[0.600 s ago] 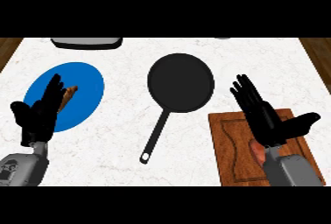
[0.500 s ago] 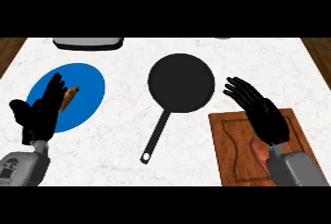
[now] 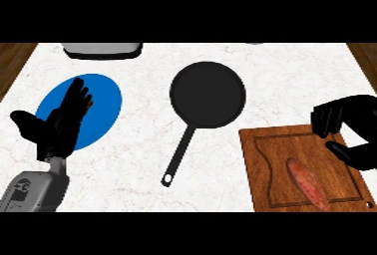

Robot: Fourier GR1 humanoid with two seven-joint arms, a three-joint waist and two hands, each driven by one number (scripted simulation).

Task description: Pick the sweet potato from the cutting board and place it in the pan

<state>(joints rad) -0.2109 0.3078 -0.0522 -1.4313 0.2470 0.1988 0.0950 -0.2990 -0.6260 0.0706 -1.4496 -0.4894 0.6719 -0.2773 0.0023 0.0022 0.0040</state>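
Nearest, at about five o'clock, the sweet potato (image 3: 308, 184) lies lengthwise on the wooden cutting board (image 3: 266, 169), untouched. Just beyond it, at three o'clock, the right hand (image 3: 346, 129) hangs over the board's far right corner with fingers and thumb curled toward each other, holding nothing. At nine o'clock the left hand (image 3: 60, 123) rests open, fingers straight, overlapping the blue plate (image 3: 103, 104). Centrally on the white worktop (image 3: 287, 69) sits the black pan (image 3: 208, 93), its handle pointing toward six o'clock. At eleven o'clock a grey object (image 3: 101, 49) shows, cut off.
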